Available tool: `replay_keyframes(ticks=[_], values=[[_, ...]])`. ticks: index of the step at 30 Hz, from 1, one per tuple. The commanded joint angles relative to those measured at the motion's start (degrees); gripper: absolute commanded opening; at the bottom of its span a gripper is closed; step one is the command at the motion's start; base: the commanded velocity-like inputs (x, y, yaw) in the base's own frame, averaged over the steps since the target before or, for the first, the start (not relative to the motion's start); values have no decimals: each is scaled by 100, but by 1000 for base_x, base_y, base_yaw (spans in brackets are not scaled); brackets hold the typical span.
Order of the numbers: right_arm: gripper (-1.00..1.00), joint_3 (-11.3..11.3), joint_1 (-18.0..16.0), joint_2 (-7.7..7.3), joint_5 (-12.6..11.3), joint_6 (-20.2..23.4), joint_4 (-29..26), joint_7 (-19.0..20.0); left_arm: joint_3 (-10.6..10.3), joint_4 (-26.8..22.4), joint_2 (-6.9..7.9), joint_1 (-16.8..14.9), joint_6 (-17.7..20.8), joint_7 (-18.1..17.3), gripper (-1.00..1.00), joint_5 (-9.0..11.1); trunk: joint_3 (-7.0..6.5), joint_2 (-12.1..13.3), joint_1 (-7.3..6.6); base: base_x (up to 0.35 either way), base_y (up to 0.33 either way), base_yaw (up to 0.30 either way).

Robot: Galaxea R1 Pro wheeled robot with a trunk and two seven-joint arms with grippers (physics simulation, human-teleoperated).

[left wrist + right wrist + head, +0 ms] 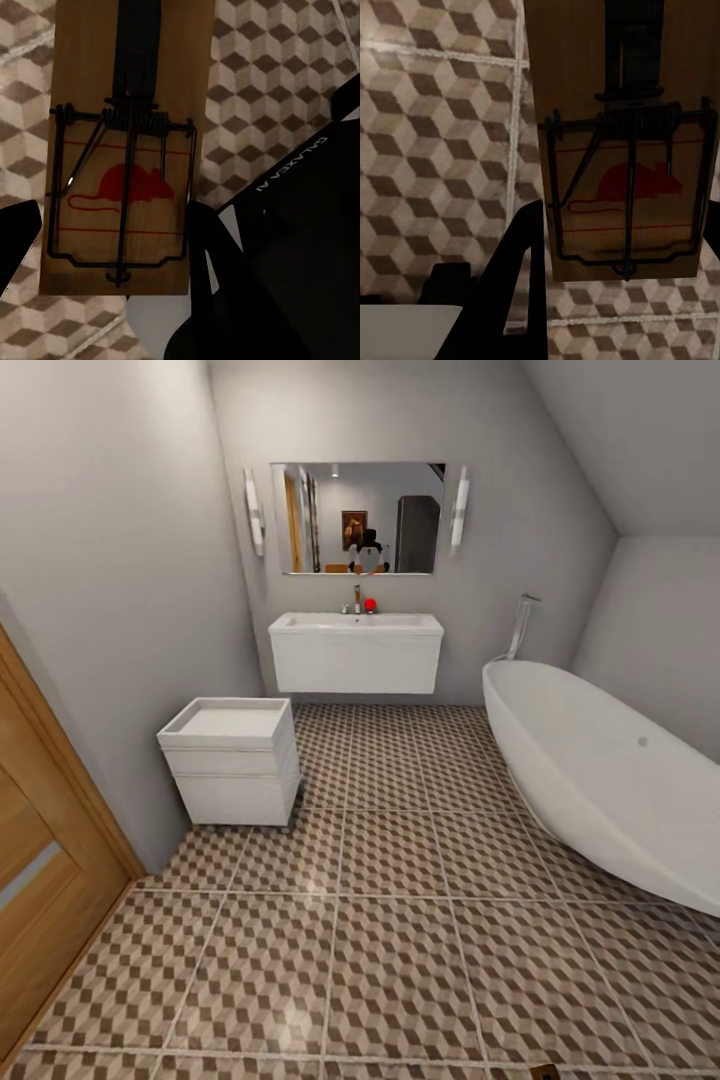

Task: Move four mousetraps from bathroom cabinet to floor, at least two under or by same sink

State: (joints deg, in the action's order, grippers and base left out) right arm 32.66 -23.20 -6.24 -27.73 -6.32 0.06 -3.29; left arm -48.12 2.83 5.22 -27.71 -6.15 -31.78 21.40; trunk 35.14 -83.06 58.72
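Across the room, a wide white rectangular sink (356, 624) with a chrome tap (356, 600) and a small red ball (370, 604) sits on a white wall-hung vanity (356, 662), under a rectangular mirror (358, 518) flanked by two slim wall lights. A white oval bathtub (610, 775) lies along the right wall, and a small white square unit with a recessed top (232, 760) stands near the left wall, beside an orange-brown wooden door (40, 860). The bathroom floor (400, 960), tiled in a brown, beige and white cube pattern with pale grout, stretches from the sink toward me.

In the left wrist view, the left tool (112, 225) pinches a flat tan wooden mousetrap with dark wire fittings and a red mouse print (124, 150); its dark fingers (19, 232) sit against the two long edges of the board, which hangs above the patterned tiles.

In the right wrist view, the right tool (622, 247) grips a second tan wooden mousetrap of the same kind (622, 150), one dark finger (521, 270) pressed to its edge, held above the same cube-pattern floor.
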Motion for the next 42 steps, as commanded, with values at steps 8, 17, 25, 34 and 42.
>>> replay_keyframes(ticks=[8,17,25,34,42], values=[[-100,48,0,0,-83,-11,-15,-4,-48,18,-4,-6,-44,-21,-100,40,5,-2,1,291,0,0],[-100,48,0,0,-83,-9,-15,-5,-45,20,-4,-6,-44,-21,-100,40,5,-2,1,335,0,0],[-100,48,0,0,-83,-9,-15,-5,-48,19,-4,-6,-44,-21,-100,40,5,-2,1,336,0,0],[-100,48,0,0,-83,-4,-15,-5,-45,20,-4,-6,-44,-21,-100,40,5,-2,1,336,0,0],[-100,48,0,0,-83,-1,-15,-5,-48,22,-4,-6,-44,-21,-100,40,5,-2,1,335,0,0]])
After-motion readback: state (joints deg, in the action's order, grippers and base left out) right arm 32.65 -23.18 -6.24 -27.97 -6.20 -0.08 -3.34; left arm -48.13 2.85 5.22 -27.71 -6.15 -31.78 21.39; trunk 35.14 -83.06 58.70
